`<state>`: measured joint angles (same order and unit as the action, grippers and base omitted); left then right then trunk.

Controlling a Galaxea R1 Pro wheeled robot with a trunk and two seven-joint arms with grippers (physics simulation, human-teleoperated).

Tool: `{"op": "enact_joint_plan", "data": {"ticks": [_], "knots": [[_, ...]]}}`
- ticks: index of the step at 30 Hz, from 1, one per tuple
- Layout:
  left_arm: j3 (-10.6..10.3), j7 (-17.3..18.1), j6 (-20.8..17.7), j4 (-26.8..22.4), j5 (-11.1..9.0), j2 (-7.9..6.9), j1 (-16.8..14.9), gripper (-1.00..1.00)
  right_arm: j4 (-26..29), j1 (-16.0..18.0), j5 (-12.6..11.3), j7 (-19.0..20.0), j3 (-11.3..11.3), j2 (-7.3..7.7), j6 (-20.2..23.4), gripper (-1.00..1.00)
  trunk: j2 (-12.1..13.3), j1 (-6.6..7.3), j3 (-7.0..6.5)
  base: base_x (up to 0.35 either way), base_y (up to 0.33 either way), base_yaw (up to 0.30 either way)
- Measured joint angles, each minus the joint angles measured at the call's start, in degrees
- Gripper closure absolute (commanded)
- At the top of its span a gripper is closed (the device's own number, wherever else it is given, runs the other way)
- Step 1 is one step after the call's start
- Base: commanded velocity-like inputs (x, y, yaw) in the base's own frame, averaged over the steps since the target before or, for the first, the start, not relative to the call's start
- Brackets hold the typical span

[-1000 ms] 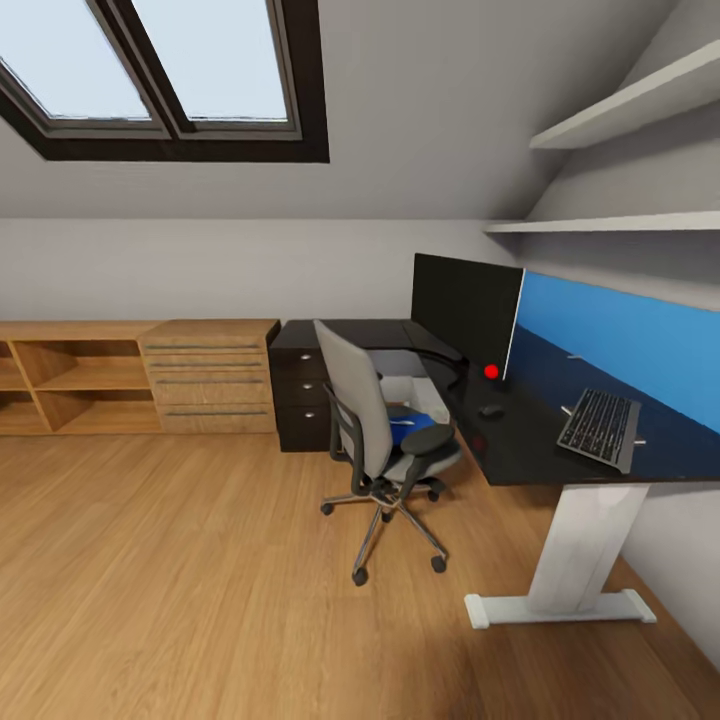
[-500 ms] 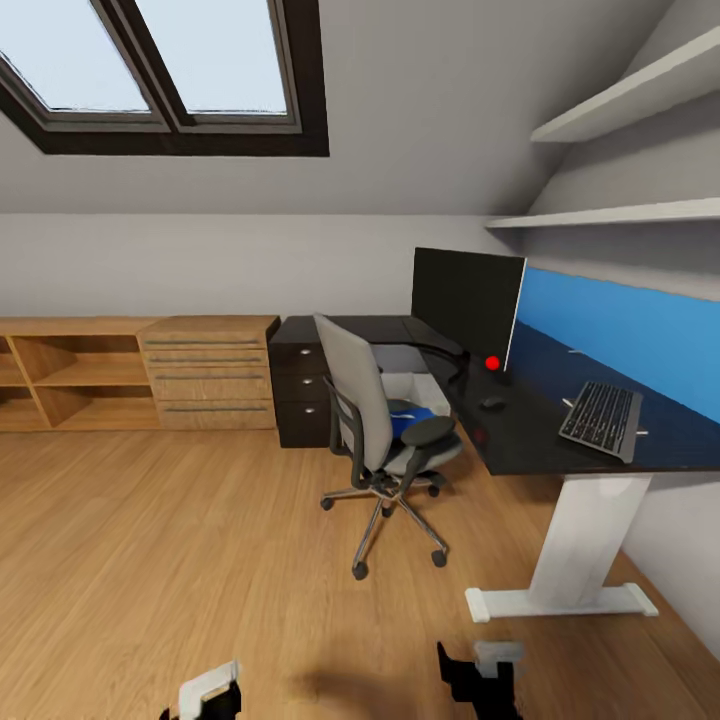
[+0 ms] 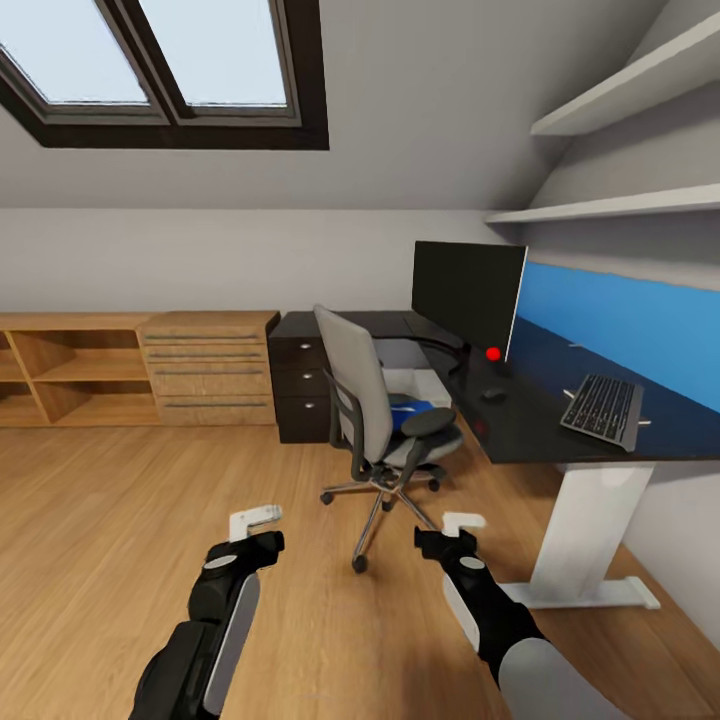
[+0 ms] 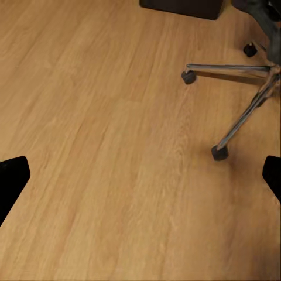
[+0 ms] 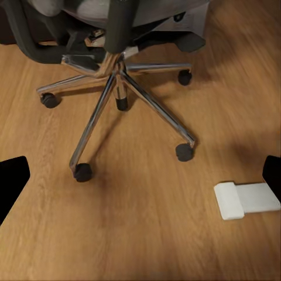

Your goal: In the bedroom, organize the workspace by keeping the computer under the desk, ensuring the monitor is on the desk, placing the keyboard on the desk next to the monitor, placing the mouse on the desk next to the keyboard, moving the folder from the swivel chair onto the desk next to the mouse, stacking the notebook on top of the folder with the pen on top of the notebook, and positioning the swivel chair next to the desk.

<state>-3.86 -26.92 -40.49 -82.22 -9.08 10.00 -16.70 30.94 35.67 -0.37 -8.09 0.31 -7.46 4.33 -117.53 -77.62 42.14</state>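
Facing the swivel chair from across the wood floor, both arms are raised in front with nothing held. The left pincer and right pincer each have their fingers spread wide; in the wrist views the fingertips sit at opposite edges over bare floor and the chair's chrome base.

The folder lies on the chair seat, partly hidden behind the backrest and the near armrest. On the black table to the right, the monitor stands far back, the mouse just in front of it, the keyboard nearer and further right. A white box, probably the computer, shows under the table beyond the chair.

Risks, as I judge them: the chair rolls on castors, so a nudge from an arm or the base could push it away or spin the folder out of reach. Reaching round the backrest may snag the armrest, and a flat folder could slide off the seat instead of lifting.
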Motion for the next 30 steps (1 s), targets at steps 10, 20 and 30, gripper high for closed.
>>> {"op": "enact_joint_plan", "data": {"ticks": [10,20,30], "knots": [[0.24,-0.06,-0.55,3.8,-3.45,-0.25,-1.45,-1.0,0.45,0.7,-0.09,-0.51,0.19,-0.25,1.06,-1.0,-4.01,-2.2,1.8,0.0,0.0,0.0],[-2.01,-0.04,-0.59,-8.62,-3.71,-1.42,7.47,-1.0,15.28,-4.39,-0.23,-0.76,-0.15,0.01,5.33,-1.0,-8.03,-4.39,3.6,0.0,0.0,0.0],[-2.76,-0.12,-0.52,-10.19,-3.6,-1.47,8.89,-1.0,38.49,-17.09,-0.11,-0.66,0.07,-0.06,10.33,-1.0,-12.03,-6.59,5.39,0.0,0.0,0.0]]}}
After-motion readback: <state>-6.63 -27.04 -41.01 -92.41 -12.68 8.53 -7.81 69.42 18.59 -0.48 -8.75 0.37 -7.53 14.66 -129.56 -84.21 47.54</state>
